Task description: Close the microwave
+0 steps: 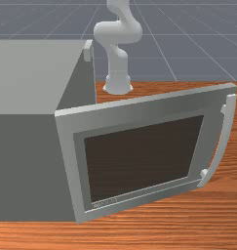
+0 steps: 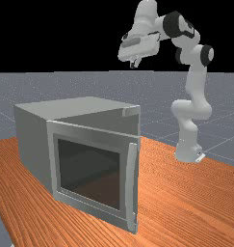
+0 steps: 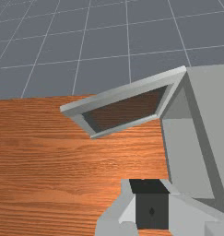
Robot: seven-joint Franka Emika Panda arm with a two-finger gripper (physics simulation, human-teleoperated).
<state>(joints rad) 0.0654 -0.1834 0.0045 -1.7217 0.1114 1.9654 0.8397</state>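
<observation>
The microwave, cropped at the front view's left edge, stands on the wood table. Its door, with handle, stands open, partly screening the cavity in the far view. My arm is cut off above. My gripper hangs higher than the microwave, apart; whether released or clenched, I cannot tell. Beyond: grey gridded floor.
</observation>
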